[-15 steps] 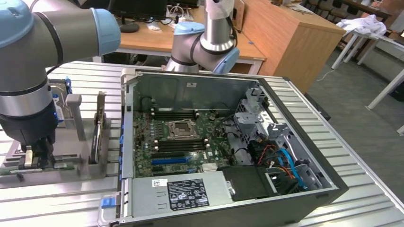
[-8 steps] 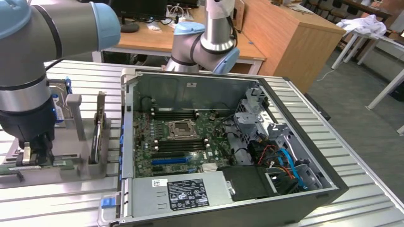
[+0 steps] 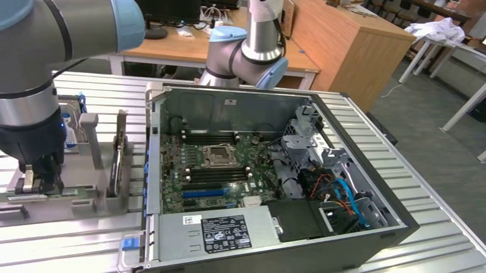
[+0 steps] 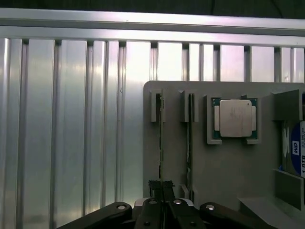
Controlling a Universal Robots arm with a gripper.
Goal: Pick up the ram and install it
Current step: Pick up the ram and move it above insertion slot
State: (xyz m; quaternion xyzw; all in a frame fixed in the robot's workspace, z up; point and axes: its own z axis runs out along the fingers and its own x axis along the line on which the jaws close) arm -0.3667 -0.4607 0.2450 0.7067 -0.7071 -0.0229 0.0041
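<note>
- Closest to the wrist camera, the gripper point(image 4: 163, 187) has its dark fingers pinched nearly together on the thin top edge of the ram point(image 4: 161, 138).
- Seen edge-on, the ram is a long, very narrow dark strip with a greenish tint. It is held upright by the fingers, lifted out of its slot and just above the raised posts of the grey holder point(image 4: 224, 176).
- Its chips cannot be made out from this angle.
- A second stick stands in the holder just beside the gripped ram, parallel and also on edge.
- One square silver processor point(image 4: 235, 118) lies flat in its own framed recess of the holder, on the far side of the second stick from the ram.
- One blue-labelled hard drive point(image 4: 296, 152) sits in the compartment past the processor.
- Beneath the holder is a ribbed aluminium table point(image 4: 71, 119).
- From the exterior view, the gripper point(image 3: 34, 181) is low over the holder at the exterior view's left.
- One open computer case point(image 3: 227, 105) lies to the exterior view's right of the holder, well apart from the ram.
- Inside the case lie a green motherboard point(image 3: 251, 153), with a square socket point(image 3: 218, 153) flanked by rows of dark memory slots, and a labelled power supply point(image 3: 220, 233).
</note>
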